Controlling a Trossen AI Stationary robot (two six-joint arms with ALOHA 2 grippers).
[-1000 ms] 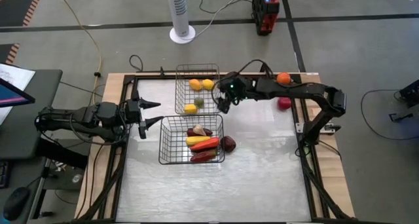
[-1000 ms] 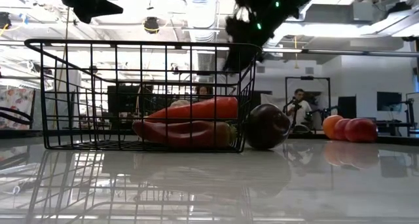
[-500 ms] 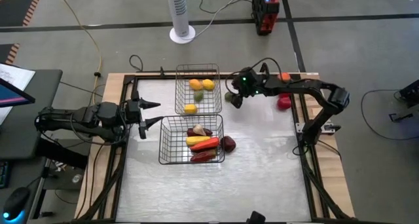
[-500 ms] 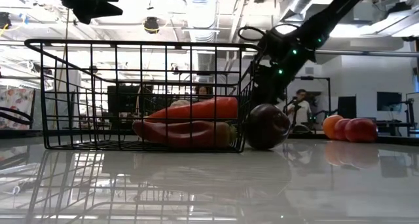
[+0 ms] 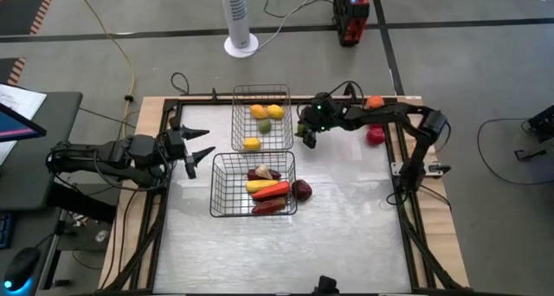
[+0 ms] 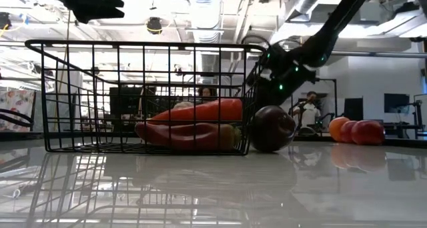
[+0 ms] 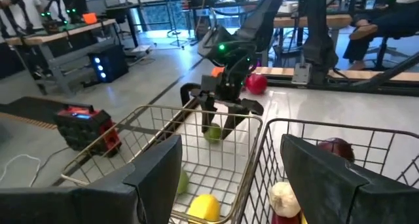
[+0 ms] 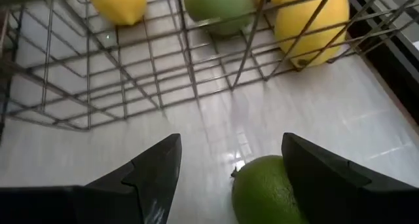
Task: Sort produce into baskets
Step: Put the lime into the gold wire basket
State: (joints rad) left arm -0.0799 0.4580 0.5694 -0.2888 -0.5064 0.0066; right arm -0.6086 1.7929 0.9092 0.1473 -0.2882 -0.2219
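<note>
A green round fruit lies on the table just right of the silvery basket, which holds yellow, orange and green pieces. My right gripper is open and low over this fruit, one finger on each side; it also shows in the left wrist view. The darker basket holds long red and yellow pieces. A dark purple round piece rests on the table against its right side. My left gripper is open and empty at the table's left, level with the gap between the baskets. My right gripper stands open around the green fruit, coming from above and slanting toward the silvery basket. One finger is close against the fruit's side; I cannot tell whether it touches. The fruit rests on the table.
An orange round piece and red round pieces lie near the table's far right edge. The silvery basket's wire wall stands right before my right gripper. The table's near half is bare. People sit in the room beyond.
My right gripper has gone from high above the silvery basket's right rim a little toward the table's right edge and down, and now sits low beside the basket over the green fruit, still open.
</note>
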